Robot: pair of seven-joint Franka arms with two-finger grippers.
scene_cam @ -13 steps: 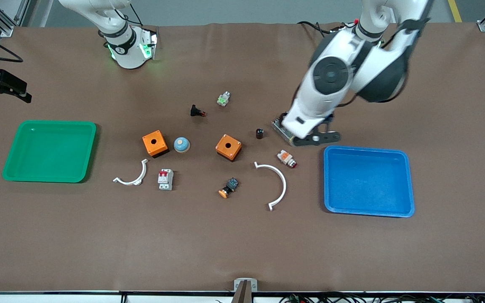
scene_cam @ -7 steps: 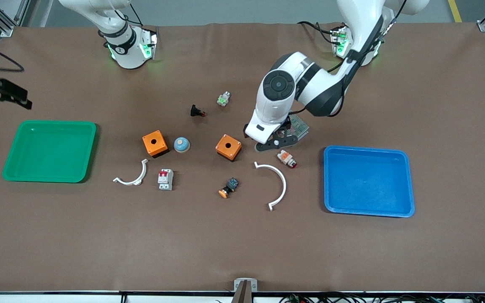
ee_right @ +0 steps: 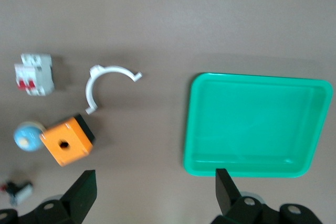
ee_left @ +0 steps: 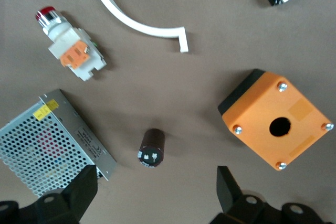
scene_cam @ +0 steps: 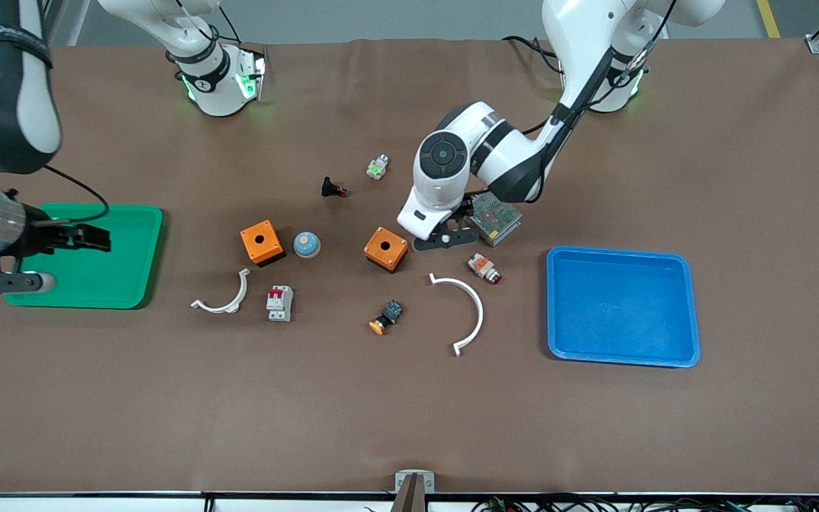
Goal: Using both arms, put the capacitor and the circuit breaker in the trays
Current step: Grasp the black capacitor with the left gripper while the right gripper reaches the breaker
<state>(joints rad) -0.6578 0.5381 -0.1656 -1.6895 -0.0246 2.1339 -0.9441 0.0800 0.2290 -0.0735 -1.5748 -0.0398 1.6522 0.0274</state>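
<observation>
The capacitor (ee_left: pixel 152 148), a stubby black cylinder, lies on the brown mat between the metal mesh box (ee_left: pixel 47 140) and an orange box (ee_left: pixel 275 124). My left gripper (ee_left: pixel 155 190) hangs open right over it; the front view hides the capacitor under that hand (scene_cam: pixel 443 235). The circuit breaker (scene_cam: pixel 279 304), white-grey with red levers, lies nearer to the front camera than the other orange box (scene_cam: pixel 261 242) and shows in the right wrist view (ee_right: pixel 34 73). My right gripper (ee_right: pixel 155 192) is open and empty, high over the green tray (scene_cam: pixel 132 284).
A blue tray (scene_cam: pixel 623 306) sits toward the left arm's end. Two white arcs (scene_cam: pixel 225 302) (scene_cam: pixel 466 309), a white-orange push button (scene_cam: pixel 484 268), a blue dome (scene_cam: pixel 307 244), a black part with a red tip (scene_cam: pixel 333 188) and an orange-tipped button (scene_cam: pixel 386 318) lie scattered mid-table.
My left arm swung from over the mesh box toward the right arm's end and now covers the capacitor. My right arm came in over the green tray. Both grippers stayed open.
</observation>
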